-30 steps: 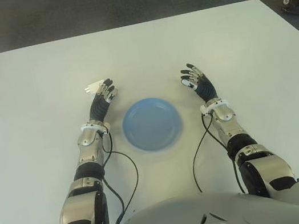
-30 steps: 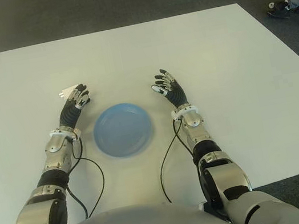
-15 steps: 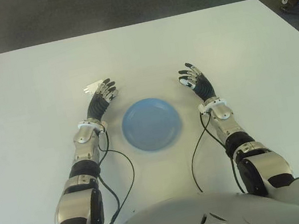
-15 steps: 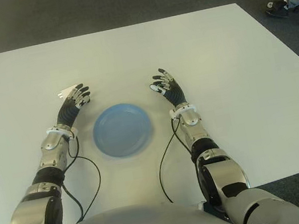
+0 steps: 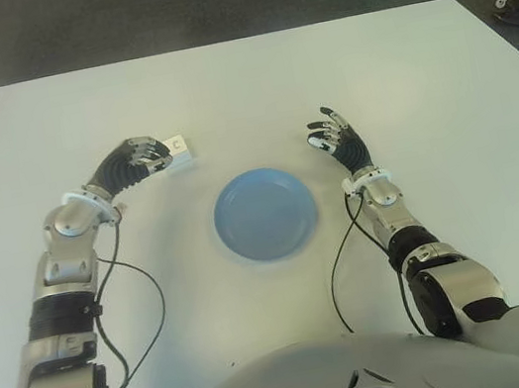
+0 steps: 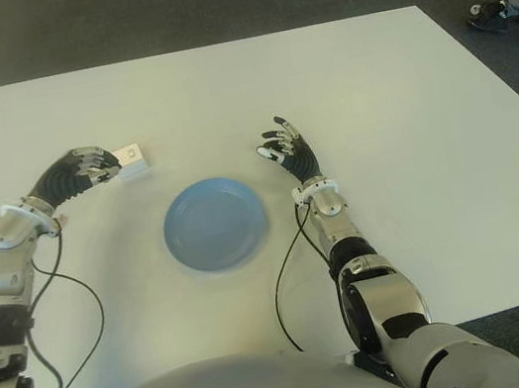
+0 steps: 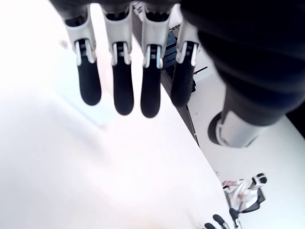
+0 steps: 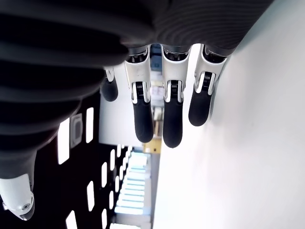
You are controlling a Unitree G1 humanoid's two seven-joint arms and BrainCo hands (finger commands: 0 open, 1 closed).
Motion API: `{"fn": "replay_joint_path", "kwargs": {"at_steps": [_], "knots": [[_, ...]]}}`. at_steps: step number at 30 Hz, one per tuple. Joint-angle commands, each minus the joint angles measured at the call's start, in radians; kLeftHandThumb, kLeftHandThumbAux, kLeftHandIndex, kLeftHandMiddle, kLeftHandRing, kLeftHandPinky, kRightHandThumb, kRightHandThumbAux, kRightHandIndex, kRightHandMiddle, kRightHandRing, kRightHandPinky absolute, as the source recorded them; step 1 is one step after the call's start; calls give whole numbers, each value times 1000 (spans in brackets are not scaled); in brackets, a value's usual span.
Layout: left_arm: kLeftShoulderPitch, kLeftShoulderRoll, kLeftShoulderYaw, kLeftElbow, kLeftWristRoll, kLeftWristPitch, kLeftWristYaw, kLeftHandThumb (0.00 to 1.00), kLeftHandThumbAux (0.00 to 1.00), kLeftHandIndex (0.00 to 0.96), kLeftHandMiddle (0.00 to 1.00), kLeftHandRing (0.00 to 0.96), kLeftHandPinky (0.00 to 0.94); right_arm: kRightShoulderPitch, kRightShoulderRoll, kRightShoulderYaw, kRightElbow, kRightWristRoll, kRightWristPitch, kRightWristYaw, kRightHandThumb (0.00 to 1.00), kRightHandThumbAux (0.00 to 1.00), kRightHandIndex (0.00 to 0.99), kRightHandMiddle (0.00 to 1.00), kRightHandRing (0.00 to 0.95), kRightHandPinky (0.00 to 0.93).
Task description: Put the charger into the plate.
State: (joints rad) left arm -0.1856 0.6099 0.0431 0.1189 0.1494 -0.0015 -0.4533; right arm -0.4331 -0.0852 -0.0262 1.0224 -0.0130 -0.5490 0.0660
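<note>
- charger is a small white block on the white table, to the left of and farther from the robot than the blue plate, apart from its rim.
- left hand reaches in from the robot's left, its fingertips at the charger's left end, touching it or just beside it; contact cannot be settled from the eye views.
- in the left wrist view the fingers hang extended and side by side with the thumb set apart, closed on nothing, so the hand reads as relaxed and empty.
- charger's long axis looks to run roughly left to right, in line with the reaching fingers, so it lies just ahead of the fingertips, toward the plate's side.
- right hand shows on the right of the plate with fingers spread and empty; it is well apart from the charger.
- judgement: the left hand is plainly nearer, and the next move calls for opening that hand and drawing it back from the charger, which stays on the table.
</note>
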Motion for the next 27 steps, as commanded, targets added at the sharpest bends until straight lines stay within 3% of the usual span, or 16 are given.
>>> {"fn": "replay_joint_path", "kwargs": {"at_steps": [1,5,12,21,27], "knots": [[0,15,-47,-69,73,23,14,308,630,392,400,390,377,74,24,0,90,-8,83,-6,76,611,54,305,316,299],[-100,-32,-28,60,38,21,54,382,634,368,373,358,348,73,25,-1,90,-7,82,-8,84,618,56,306,318,300],[-145,-83,1,152,21,-27,147,481,626,285,314,311,311,70,27,-3,95,-6,84,-7,99,622,59,309,320,303],[-188,-79,-23,268,105,-243,309,468,611,222,277,276,271,71,29,-6,96,-4,77,-7,103,632,62,317,325,307],[-226,-67,-63,328,215,-315,427,447,558,204,251,251,253,69,29,-8,99,-4,75,-4,104,640,60,315,324,306]]}}
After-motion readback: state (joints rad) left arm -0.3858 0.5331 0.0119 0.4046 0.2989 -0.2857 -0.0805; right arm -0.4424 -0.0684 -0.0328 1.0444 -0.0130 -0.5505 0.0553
